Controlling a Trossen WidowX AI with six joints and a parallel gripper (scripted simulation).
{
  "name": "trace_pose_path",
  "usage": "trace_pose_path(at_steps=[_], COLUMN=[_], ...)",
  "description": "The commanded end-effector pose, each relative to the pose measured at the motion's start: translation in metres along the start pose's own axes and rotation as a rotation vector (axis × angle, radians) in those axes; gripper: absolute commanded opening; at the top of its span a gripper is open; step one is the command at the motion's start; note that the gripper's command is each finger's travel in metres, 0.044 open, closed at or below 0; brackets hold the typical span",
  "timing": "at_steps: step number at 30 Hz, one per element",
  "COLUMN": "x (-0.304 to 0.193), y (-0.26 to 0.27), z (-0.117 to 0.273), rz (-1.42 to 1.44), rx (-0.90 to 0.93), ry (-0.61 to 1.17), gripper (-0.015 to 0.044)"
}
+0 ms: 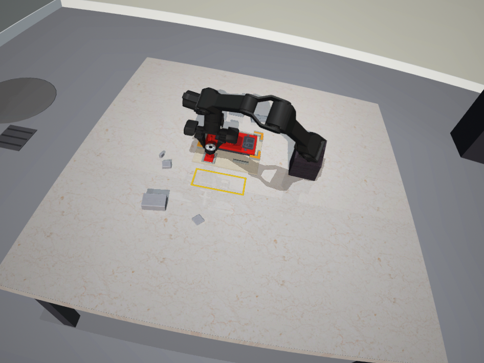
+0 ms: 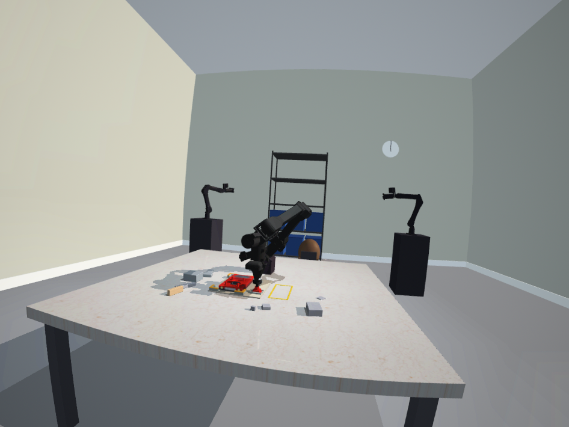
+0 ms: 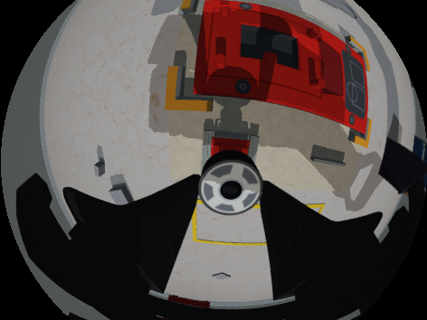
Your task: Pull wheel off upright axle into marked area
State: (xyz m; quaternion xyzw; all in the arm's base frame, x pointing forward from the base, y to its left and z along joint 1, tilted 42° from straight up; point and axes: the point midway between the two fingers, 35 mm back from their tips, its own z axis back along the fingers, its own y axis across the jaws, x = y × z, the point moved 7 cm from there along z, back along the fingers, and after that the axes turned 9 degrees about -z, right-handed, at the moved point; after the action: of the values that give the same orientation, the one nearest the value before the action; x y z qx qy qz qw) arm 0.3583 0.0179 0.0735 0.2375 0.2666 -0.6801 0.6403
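Right now you have the gripper clamped on the silver-spoked wheel, a fingertip at either side of its black tyre. I judge the step in hand to be the pull off the axle; whether the wheel has come free, you cannot tell, since it hides the shaft. It sits over the small red block beside the red chassis, nearer the tabletop's far edge than its near one in the top view, left of centre. Your next move should be straight up along the axle, then across toward the near edge, over the yellow rectangle. The wheel's spoked face points up, its round axis roughly upright; the chassis's long axis runs roughly between the left and right edges.
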Motion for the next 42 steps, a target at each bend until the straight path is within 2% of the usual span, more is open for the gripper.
trace_pose_path(at_steps=[1, 42], x=[0.001, 0.001], y=[0.0, 0.0], z=[0.004, 0.017], rz=[0.0, -0.003], rx=[0.003, 0.005], ry=[-0.001, 0.0], gripper=[0.0, 0.0])
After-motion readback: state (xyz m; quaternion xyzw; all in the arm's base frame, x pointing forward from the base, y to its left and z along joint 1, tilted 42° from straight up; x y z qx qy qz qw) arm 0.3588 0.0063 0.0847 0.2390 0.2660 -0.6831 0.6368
